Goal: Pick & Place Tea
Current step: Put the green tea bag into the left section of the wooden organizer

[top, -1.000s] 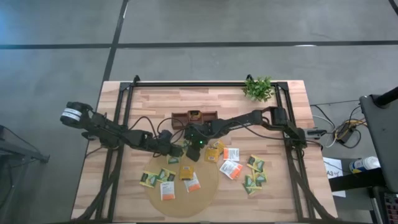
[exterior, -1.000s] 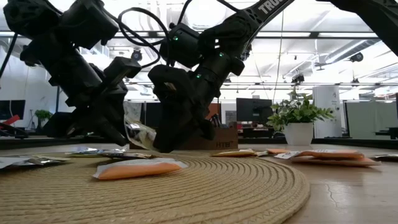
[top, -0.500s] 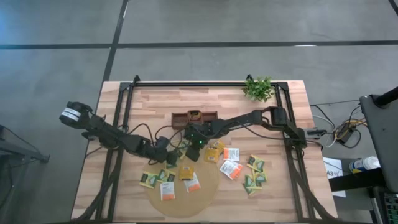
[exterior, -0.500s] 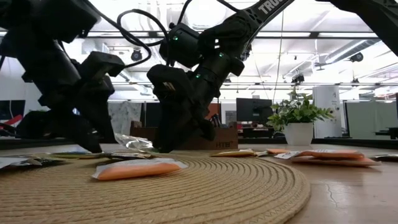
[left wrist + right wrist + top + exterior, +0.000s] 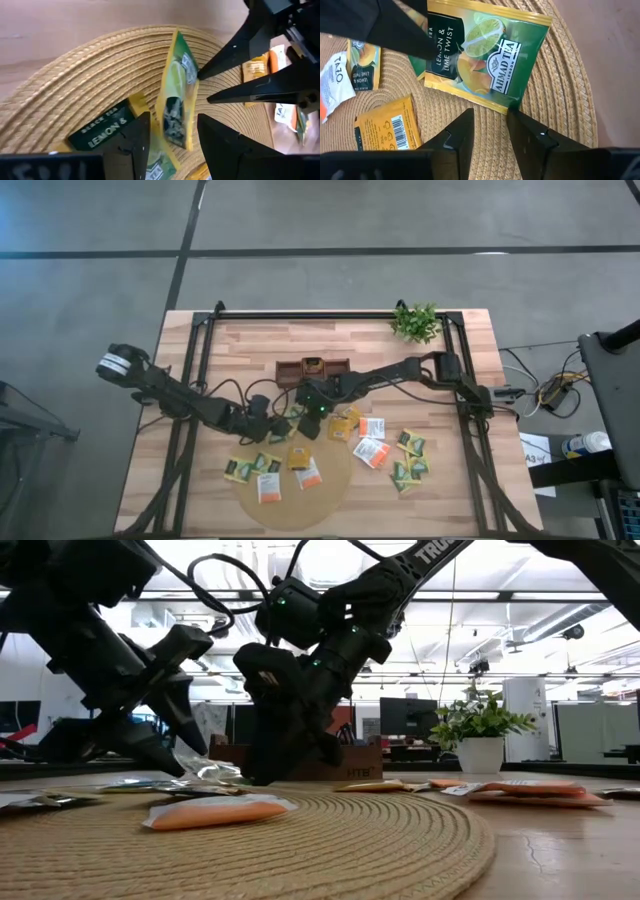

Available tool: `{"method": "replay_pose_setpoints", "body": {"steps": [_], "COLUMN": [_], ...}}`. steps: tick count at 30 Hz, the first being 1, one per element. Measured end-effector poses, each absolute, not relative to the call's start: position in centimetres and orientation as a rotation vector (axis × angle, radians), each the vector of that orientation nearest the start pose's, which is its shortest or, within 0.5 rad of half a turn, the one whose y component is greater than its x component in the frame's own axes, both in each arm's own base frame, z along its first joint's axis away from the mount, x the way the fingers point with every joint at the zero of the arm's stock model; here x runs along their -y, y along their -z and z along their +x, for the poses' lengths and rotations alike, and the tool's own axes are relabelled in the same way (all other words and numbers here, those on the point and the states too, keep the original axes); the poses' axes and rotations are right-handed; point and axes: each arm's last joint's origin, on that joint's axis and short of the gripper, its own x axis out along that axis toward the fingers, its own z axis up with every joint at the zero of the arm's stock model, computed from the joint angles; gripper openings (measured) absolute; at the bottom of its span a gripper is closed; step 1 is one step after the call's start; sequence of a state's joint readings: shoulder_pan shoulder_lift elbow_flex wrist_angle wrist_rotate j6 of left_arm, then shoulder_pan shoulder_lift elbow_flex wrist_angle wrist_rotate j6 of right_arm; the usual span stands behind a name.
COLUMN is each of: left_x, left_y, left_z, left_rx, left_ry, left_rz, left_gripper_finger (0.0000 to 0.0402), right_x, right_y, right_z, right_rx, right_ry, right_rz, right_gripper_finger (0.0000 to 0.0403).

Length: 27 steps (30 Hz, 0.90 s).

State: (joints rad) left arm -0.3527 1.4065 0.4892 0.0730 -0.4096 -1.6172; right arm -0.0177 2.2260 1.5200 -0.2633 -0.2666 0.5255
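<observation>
Woven mat (image 5: 300,500), both tools (image 5: 170,132) (image 5: 490,122) flanking sachet (image 5: 487,57)

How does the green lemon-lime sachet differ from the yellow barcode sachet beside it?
The green sachet stands up on edge; the yellow sachet lies flat. The green sachet shows a lime picture; the yellow sachet shows a barcode. Both are small square sachets on the woven mat.

Even, soft daylight fills the overhead view, with faint shadows. At table height, bright ceiling lights (image 5: 520,600) backlight the arms into silhouettes, and the near mat (image 5: 330,850) blurs. Wrist views are sharp and evenly lit.
</observation>
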Motion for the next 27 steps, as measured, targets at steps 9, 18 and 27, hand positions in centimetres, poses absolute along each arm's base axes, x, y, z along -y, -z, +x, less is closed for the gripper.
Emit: {"method": "replay_pose_setpoints", "body": {"steps": [9,18,27], "left_x": [7.3,8.1,8.0], "left_y": [-13.2,-13.2,-13.3], "left_z": [23.1,22.9,22.8], "left_rx": [-0.505,-0.549,-0.469], "left_ry": [-0.624,-0.576,-0.63], "left_rz": [-1.232,-1.238,-1.188], "left_gripper_finger": [0.0136,0.0092,0.007], "right_x": [0.0,0.0,0.0], "right_y": [-12.1,-12.1,-12.2], "right_z": [46.3,46.3,46.3], "right_rx": [-0.975,-0.977,-0.977], "right_ry": [0.043,0.044,0.042], "right_rz": [0.672,0.673,0.673], "right_gripper_finger": [0.0121,0.0121,0.0121]}}
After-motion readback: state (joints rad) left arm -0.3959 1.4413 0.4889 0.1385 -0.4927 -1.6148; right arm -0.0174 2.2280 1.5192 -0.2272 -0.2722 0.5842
